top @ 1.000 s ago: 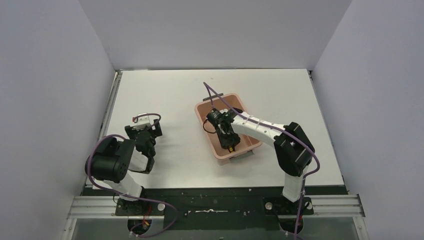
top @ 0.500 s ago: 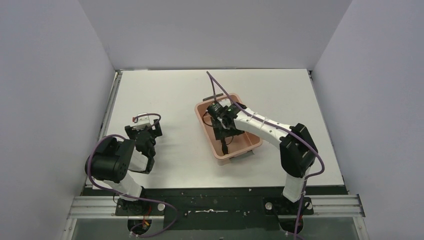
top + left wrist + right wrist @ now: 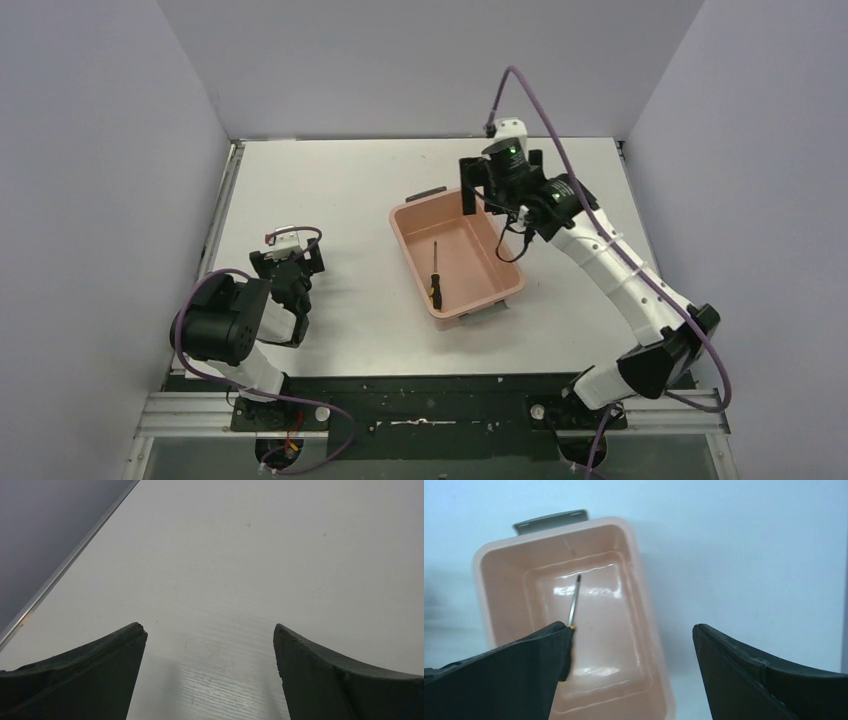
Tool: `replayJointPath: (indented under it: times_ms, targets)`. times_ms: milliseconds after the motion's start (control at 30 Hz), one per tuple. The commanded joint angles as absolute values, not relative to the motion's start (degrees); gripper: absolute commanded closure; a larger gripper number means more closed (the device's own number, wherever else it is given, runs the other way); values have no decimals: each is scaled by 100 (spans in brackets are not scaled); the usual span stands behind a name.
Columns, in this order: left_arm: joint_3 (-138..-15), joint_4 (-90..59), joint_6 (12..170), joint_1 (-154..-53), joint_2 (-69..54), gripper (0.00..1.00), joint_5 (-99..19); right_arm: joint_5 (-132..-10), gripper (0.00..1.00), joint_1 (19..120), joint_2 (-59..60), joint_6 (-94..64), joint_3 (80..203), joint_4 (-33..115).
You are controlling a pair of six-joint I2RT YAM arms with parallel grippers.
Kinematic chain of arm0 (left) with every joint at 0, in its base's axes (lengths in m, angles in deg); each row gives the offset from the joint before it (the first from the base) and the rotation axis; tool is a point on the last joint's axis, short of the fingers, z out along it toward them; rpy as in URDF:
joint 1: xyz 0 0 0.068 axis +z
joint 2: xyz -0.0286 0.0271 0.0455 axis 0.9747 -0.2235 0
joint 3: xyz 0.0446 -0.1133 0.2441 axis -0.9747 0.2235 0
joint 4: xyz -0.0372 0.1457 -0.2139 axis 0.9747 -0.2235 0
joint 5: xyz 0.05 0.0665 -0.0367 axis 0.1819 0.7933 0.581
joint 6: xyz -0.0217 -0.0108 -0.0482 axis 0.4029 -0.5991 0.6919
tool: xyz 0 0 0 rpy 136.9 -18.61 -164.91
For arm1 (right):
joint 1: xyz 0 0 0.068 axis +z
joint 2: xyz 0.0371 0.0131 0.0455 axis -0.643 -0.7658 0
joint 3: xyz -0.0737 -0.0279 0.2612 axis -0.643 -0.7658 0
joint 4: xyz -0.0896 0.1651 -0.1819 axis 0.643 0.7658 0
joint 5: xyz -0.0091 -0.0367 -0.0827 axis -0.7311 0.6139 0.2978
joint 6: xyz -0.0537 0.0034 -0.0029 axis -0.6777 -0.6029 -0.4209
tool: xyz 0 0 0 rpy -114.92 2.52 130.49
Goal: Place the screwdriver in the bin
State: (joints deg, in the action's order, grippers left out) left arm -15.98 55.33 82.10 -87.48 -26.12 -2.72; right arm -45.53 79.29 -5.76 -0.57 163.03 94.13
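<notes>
Bin [image 3: 499, 600] under the right gripper [image 3: 631, 630] is glossy, smooth plastic. Screwdriver [image 3: 573, 600] shaft's shiny metal, and the table [image 3: 225, 580] looks matt.

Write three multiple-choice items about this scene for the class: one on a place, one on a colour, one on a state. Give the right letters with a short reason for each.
1. Where is the screwdriver relative to the bin?
A. beside it on the table
B. lying on its floor
C. propped across its rim

2. What colour is the bin's body?
A. blue
B. green
C. salmon-pink

3. What state is the right gripper in?
A. open, holding nothing
B. shut on the screwdriver
C. shut on the bin's handle

Answers:
1 B: both the top view and the right wrist view show it flat on the bottom, inside the walls.
2 C: the walls and floor are pink in both views.
3 A: the wrist view shows its fingers wide apart with nothing between them.
</notes>
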Motion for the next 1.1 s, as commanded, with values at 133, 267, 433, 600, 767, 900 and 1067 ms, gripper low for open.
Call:
replayJointPath:
  times_ms: [133, 267, 433, 600, 767, 900, 1067]
  targets:
    - [-1657, 5674, 8176, -8711, -2504, 3, -367, -4303, 0, 6654, 1213, -1411, 13719, 6806]
    - [-1657, 5673, 8175, -8714, -2501, 3, -367, -4824, 0, 5592, 1947, -1298, 12289, 5775]
    - [-1658, 5666, 8175, -8707, -2502, 3, -372, -5149, 0, 4709, 2527, -982, 10544, 4758]
    - [-1660, 5665, 8176, -8702, -2502, 3, -366, -5131, 0, 4513, 2703, -641, 9496, 3941]
    - [-1660, 5657, 8180, -8702, -2501, 3, -376, -4881, 0, 4516, 2810, -516, 8988, 3627]
    - [-1670, 5654, 8179, -8702, -2510, 3, -389, -4857, 0, 4516, 2974, -466, 8860, 3538]
    - [-1675, 5657, 8171, -8695, -2518, 3, -396, -4875, 0, 4512, 2999, -462, 8824, 3532]
